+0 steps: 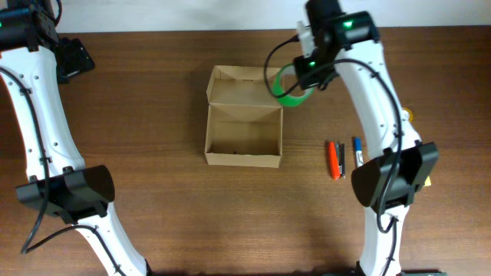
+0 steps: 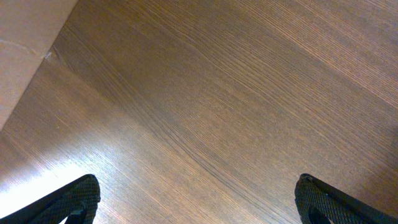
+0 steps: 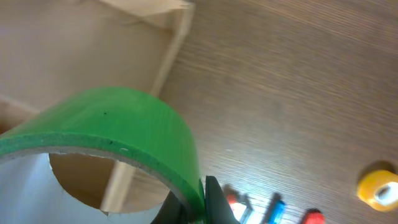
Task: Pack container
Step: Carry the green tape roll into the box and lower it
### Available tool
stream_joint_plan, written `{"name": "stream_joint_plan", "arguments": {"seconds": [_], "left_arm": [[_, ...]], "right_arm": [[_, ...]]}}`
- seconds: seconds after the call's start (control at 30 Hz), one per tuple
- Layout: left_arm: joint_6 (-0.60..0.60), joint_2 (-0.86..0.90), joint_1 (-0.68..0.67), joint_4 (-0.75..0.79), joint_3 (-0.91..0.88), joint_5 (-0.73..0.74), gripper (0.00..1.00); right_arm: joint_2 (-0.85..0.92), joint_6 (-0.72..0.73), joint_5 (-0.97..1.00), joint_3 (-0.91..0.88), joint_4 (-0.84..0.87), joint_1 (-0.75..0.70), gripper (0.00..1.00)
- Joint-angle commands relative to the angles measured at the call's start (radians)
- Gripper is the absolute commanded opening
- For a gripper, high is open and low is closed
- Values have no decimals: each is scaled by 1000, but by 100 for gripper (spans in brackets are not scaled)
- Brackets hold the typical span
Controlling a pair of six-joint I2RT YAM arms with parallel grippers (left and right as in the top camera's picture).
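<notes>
The tan cardboard container [image 1: 242, 134] stands open in the middle of the table, its flap lid [image 1: 242, 86] folded back on the far side; its wall also shows in the right wrist view [image 3: 168, 50]. My right gripper [image 1: 301, 83] is shut on a green tape roll [image 1: 288, 90], holding it in the air by the container's far right corner. The roll fills the lower left of the right wrist view [image 3: 118, 130], pinched at its rim by the fingers [image 3: 202, 202]. My left gripper [image 2: 199, 199] is open and empty over bare wood, at the far left in the overhead view [image 1: 73, 57].
Pens with red [image 1: 334, 159] and blue [image 1: 357, 151] caps lie right of the container, also blurred in the right wrist view [image 3: 273, 208]. A yellow tape roll [image 3: 378, 186] lies further right, partly hidden behind the right arm in the overhead view [image 1: 407, 115].
</notes>
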Motion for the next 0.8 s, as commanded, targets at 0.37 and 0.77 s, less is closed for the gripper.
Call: {"name": "stream_joint_plan", "arguments": {"seconds": [0.37,0.77], "left_arm": [[4,17,3,-1,-3,3,99],[4,17,3,-1,-3,3,100]], "right_arm": [[-40,4,-6,24,-23,254,4],[-40,5,68,14,-68,299,4]]}}
